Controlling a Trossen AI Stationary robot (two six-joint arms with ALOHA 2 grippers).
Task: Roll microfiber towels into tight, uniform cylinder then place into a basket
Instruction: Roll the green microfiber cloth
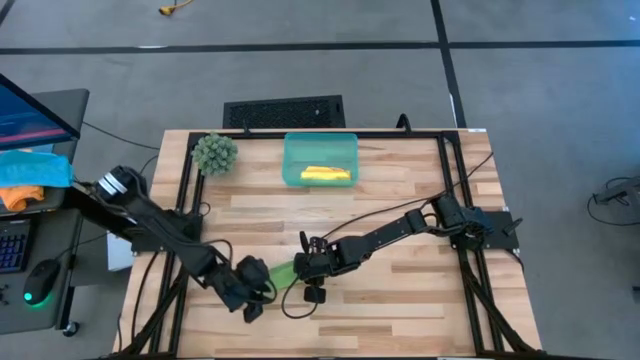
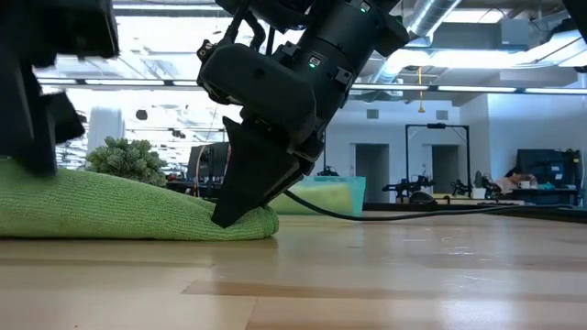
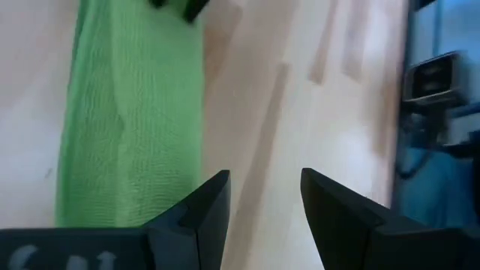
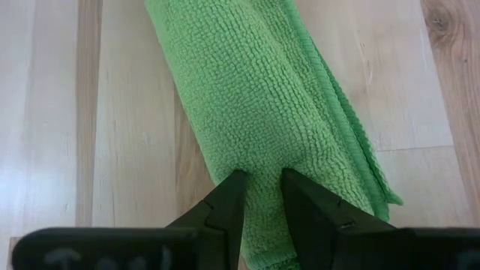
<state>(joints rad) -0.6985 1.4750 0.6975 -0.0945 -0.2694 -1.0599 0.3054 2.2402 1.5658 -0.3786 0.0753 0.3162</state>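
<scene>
Overhead, table-level, two wrist views share green towel (image 4: 262,112)

The pale wood counter (image 1: 400,300) carries a rolled lime green towel (image 1: 283,274) lying between the left hand (image 1: 252,300) and right hand (image 1: 303,268). Well beyond both hands stand the teal basket (image 1: 292,160), holding a yellow towel (image 1: 325,174), and a fuzzy green plant (image 1: 214,153).

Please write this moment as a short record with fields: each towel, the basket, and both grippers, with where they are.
green towel: green towel rolled long, lying on the table at its front, between the two grippers
yellow towel: yellow towel lies inside the basket
basket: basket at the table's far edge, beside the fuzzy plant
right gripper: right gripper pinches one end of the green towel
left gripper: left gripper open, beside the towel's other end, holding nothing
</scene>
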